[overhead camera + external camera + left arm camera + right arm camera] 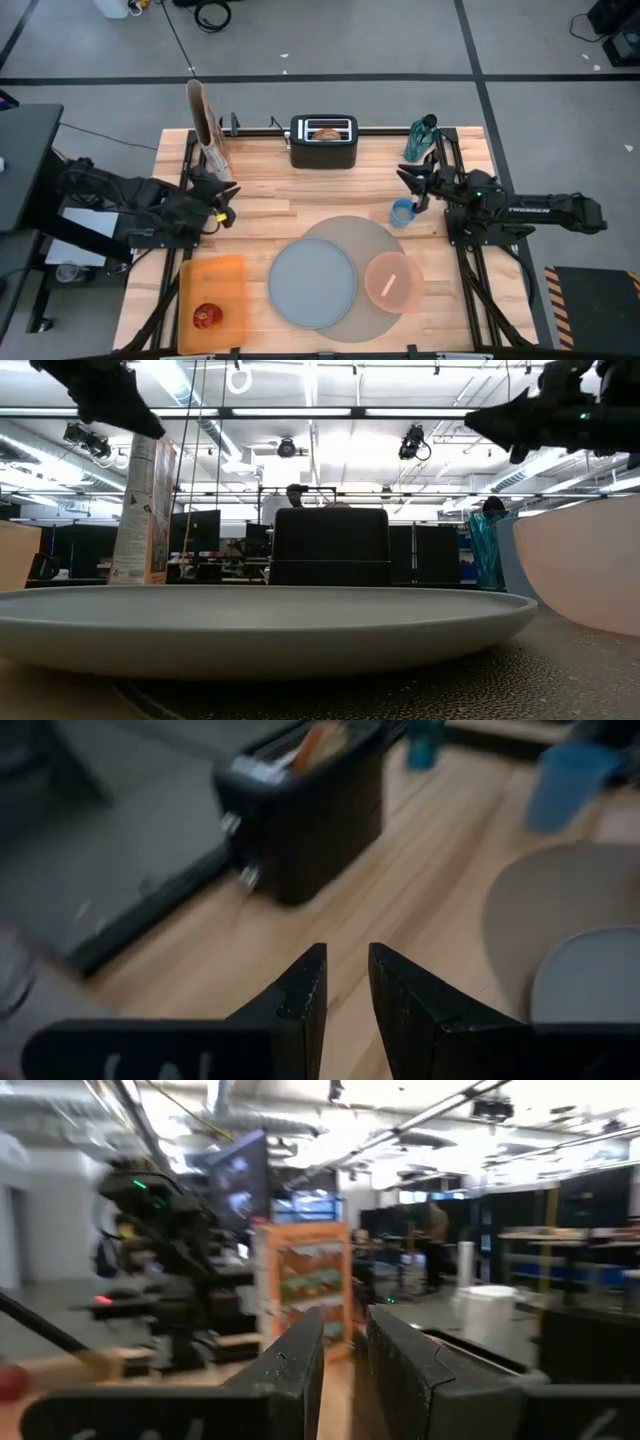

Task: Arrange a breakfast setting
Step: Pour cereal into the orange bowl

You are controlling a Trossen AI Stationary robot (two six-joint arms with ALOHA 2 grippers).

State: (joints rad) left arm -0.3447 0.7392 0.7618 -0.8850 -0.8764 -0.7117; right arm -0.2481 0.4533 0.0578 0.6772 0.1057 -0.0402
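The grey mat [372,237] lies at the table's near middle. On it rest the blue-grey plate [312,283] and the pink bowl [394,280]. A slim pale piece in the bowl [388,284] looks like the spoon. The bagel half [326,132] stands in the black toaster [322,142] at the far middle. The red apple [207,317] sits on the orange board [212,290] at the near left. My left gripper [232,203] hovers left of the mat, partly open and empty. My right gripper [408,185] hovers at the mat's far right, partly open and empty.
A blue cup [402,212] stands just below my right gripper, beside the mat. A teal bottle [421,138] stands at the far right. A cereal box [208,125] stands at the far left. Bare wood lies between the toaster and the mat.
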